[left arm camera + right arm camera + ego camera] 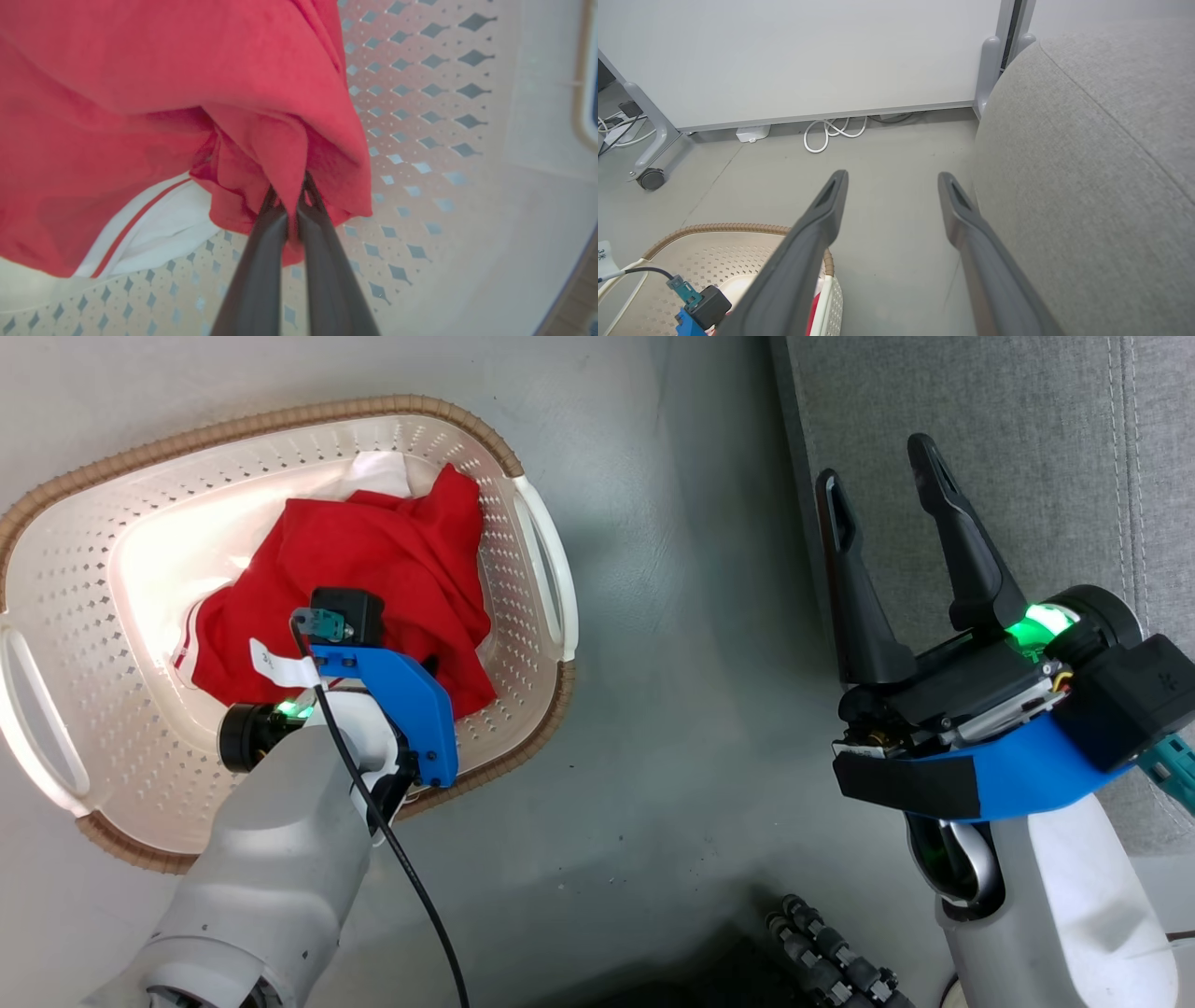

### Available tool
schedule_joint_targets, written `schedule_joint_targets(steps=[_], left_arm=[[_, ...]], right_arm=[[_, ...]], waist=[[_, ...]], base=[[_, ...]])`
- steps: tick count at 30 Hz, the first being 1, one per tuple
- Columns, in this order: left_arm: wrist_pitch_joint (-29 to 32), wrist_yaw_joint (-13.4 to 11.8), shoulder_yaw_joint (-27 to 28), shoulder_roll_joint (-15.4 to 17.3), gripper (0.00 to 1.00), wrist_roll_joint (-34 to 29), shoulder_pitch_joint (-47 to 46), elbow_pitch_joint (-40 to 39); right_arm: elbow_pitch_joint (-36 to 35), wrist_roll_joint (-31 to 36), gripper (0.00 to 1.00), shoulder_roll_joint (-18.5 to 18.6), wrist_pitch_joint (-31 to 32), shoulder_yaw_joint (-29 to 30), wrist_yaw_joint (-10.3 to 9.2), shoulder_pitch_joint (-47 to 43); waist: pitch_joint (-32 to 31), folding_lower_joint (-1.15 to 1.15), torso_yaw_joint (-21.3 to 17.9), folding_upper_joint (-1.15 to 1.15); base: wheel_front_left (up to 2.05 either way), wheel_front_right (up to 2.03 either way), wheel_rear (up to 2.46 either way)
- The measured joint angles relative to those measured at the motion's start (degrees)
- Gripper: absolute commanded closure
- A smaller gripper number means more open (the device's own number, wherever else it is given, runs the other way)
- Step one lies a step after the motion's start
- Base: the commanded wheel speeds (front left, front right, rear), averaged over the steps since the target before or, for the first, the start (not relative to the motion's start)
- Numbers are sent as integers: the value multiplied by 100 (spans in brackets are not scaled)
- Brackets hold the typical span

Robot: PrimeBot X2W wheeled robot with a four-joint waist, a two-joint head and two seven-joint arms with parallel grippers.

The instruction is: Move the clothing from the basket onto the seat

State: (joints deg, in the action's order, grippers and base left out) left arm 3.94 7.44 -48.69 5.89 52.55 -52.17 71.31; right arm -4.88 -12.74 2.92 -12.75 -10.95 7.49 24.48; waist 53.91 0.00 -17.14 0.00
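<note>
The red clothing lies bunched in the cream perforated basket at the left of the head view, with white fabric showing at its far edge. My left arm reaches down into the basket. In the left wrist view my left gripper is shut on a fold of the red clothing, beside its white trim; the fabric still lies in the basket. My right gripper is open and holds nothing, at the edge of the grey seat. The seat rises to the right of the right gripper.
Grey floor separates basket and seat. A white cable lies along the base of a white wall panel, and a stand's caster sits at far left. Black corrugated hoses lie by my base.
</note>
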Motion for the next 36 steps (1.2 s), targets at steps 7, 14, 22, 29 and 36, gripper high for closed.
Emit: schedule_joint_targets(steps=[7, 14, 22, 29, 36], left_arm=[[-58, 0, -101, -9, 100, 26, -33, -71], [-152, 0, -225, -47, 100, 97, -31, -174], [-337, 0, -520, -129, 100, 152, 83, -466], [-622, 0, -801, -153, 100, 254, 247, -762], [-957, 0, -1190, -58, 100, 393, 409, -1140]], right_arm=[[12, 10, 0, 0, 0, 29, 0, 2], [37, 116, 0, 0, 67, 132, 0, -1], [98, 338, 0, -1, 254, 328, 0, -42], [289, 377, 0, -2, 361, 379, 0, -127], [543, 354, 0, -3, 423, 414, 0, -222]], waist=[[-31, 0, 49, 0], [-132, 0, 177, 0], [-602, 0, 428, 0], [-1237, 0, 673, 1], [-1973, -1, 891, 1]], base=[[0, 0, 0], [0, 0, 0], [0, 0, 0], [0, 0, 0], [0, 0, 0]])
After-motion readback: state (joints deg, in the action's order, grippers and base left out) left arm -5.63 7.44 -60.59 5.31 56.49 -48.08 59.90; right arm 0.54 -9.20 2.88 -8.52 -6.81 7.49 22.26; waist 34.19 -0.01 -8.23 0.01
